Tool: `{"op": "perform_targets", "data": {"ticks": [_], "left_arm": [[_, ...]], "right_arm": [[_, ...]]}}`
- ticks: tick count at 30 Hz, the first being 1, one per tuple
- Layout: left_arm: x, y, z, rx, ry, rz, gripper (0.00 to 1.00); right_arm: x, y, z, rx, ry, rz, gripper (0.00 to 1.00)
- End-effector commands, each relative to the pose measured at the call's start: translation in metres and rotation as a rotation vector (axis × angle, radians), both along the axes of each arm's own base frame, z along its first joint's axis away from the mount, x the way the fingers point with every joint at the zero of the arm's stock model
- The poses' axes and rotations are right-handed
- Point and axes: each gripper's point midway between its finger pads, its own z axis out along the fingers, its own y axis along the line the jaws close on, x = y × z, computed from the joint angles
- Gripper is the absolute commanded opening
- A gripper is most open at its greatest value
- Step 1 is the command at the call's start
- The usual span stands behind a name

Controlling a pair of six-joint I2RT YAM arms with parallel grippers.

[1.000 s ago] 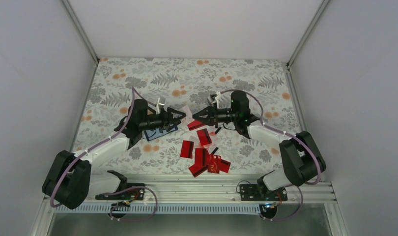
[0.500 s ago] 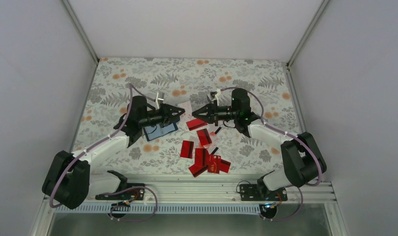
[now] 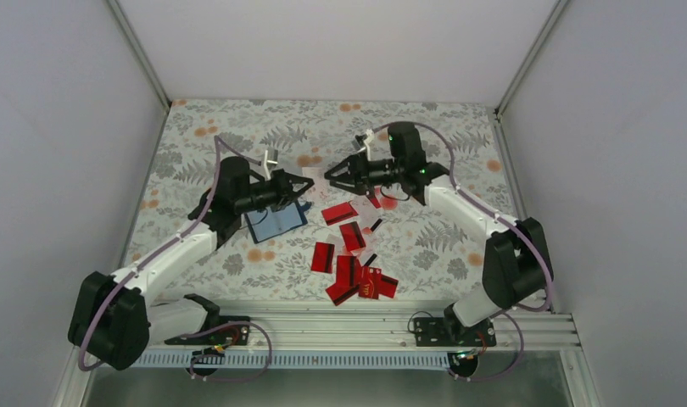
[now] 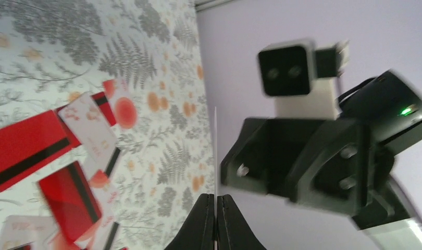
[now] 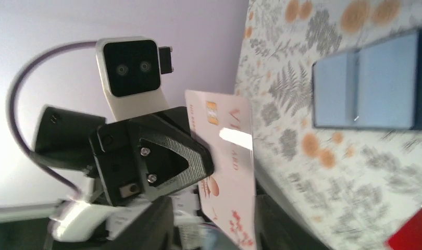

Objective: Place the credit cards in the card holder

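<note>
Both arms are raised above the fern-and-flower patterned table [image 3: 238, 136], elbows bent and wrists turned inward so the grippers are brought almost tip to tip. The left gripper [image 3: 309, 182] is clamped shut on a thin pale card [image 5: 224, 172] printed with red marks. The right gripper [image 3: 328, 175] is held with jaws parted, that card between them. The card holder [image 3: 275, 222] is laid open on the table below the left gripper, its smooth light-blue inside shown. Glossy red credit cards [image 3: 353, 271], some black-striped, are scattered nearer the bases.
</note>
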Motion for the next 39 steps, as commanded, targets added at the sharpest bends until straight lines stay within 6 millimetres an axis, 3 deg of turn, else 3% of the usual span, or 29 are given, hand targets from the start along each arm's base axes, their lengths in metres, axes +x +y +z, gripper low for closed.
{"op": "perform_targets", "data": {"ticks": [1, 8, 10, 15, 19, 27, 39], "left_arm": [[-0.009, 0.023, -0.024, 0.196, 0.043, 0.051, 0.02], [-0.027, 0.083, -0.055, 0.402, 0.120, 0.126, 0.02], [-0.036, 0.094, -0.068, 0.457, 0.126, 0.095, 0.02], [-0.046, 0.113, -0.094, 0.475, 0.125, 0.045, 0.02], [-0.046, 0.124, -0.112, 0.421, 0.148, 0.010, 0.02], [-0.029, 0.140, -0.140, 0.403, 0.201, 0.030, 0.02], [-0.009, 0.137, -0.164, 0.377, 0.212, -0.008, 0.02]], "right_arm": [[-0.001, -0.006, -0.015, -0.119, -0.096, 0.056, 0.46], [-0.003, 0.017, -0.023, -0.140, -0.181, 0.148, 0.49], [-0.002, 0.029, -0.040, -0.162, -0.176, 0.177, 0.49], [0.000, 0.060, -0.057, -0.210, -0.221, 0.238, 0.49], [0.006, 0.078, -0.068, -0.256, -0.263, 0.258, 0.49], [0.019, 0.092, -0.119, -0.330, -0.205, 0.283, 0.48], [0.027, 0.111, -0.135, -0.307, -0.174, 0.333, 0.45]]}}
